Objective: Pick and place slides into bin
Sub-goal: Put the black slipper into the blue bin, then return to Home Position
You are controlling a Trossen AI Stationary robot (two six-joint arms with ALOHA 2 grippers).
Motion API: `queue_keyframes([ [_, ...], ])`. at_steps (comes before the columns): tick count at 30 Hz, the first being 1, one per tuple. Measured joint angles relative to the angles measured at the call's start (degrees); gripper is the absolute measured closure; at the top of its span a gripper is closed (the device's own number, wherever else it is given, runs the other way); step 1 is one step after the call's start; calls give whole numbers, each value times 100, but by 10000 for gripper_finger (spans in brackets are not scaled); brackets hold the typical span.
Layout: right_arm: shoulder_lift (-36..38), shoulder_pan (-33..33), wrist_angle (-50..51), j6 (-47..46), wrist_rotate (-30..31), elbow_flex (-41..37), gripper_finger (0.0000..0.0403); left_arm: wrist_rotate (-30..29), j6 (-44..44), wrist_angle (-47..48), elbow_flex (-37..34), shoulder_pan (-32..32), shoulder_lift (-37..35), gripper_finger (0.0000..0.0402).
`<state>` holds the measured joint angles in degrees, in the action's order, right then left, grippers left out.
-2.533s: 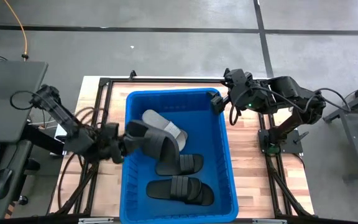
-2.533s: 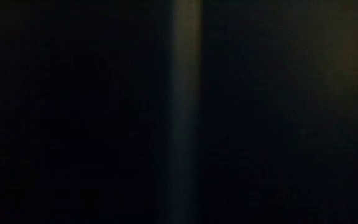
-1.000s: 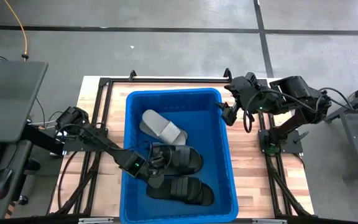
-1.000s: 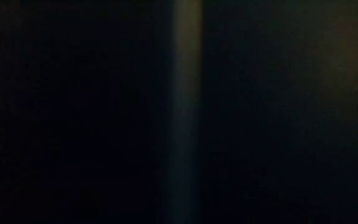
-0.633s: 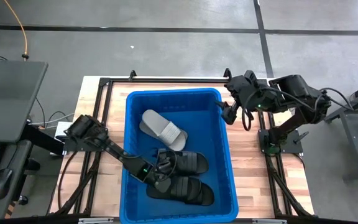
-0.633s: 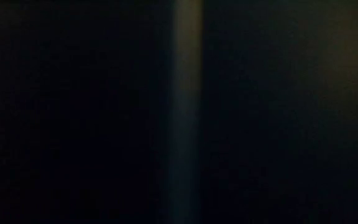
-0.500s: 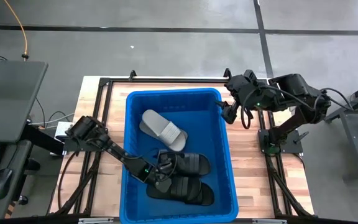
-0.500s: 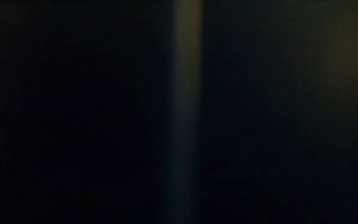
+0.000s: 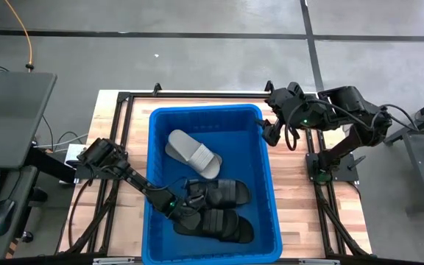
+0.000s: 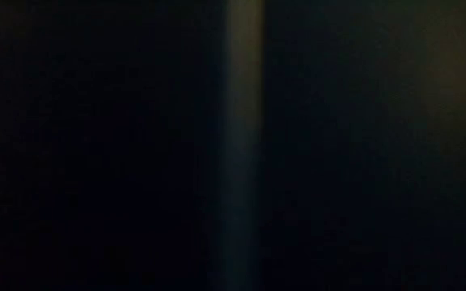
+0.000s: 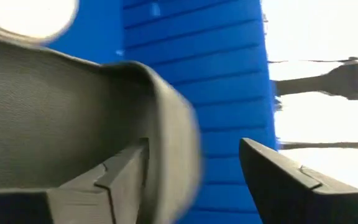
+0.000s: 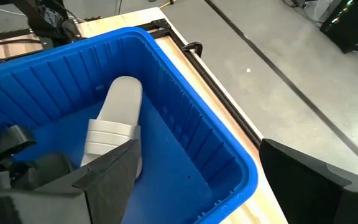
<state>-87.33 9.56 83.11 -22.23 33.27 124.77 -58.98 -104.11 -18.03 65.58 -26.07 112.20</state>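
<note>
From above, the left gripper (image 9: pixel 185 211) sits low inside the bin (image 9: pixel 267 184), right against the black slides (image 9: pixel 219 210) piled at the near end, with the grey slide (image 9: pixel 192 152) lying well beyond it toward the far wall. Whether its fingers have let go cannot be read here, since dark gripper and dark slides merge. The risk is that a strap snags a finger as the arm lifts, dragging a slide back out. The right gripper (image 9: pixel 271 132) hangs just outside the bin's far right corner over the bench (image 9: pixel 293 195), fingers spread and empty. The low view is almost wholly dark and shows nothing usable. In the left wrist view the fingers (image 11: pixel 284 180) stand apart, a black slide (image 11: pixel 73 118) pressed against one of them and the ribbed blue wall beyond; contact looks loose, but I cannot confirm full release. The right wrist view shows the grey slide (image 12: pixel 114 121) in the bin, with the black slides mostly cut off.
</note>
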Motion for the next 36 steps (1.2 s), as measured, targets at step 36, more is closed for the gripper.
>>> queue_keyframes([
  [36,-2,299,-77,-281,-202,0,82,-782,277,1249,118,-401,-614,130],
])
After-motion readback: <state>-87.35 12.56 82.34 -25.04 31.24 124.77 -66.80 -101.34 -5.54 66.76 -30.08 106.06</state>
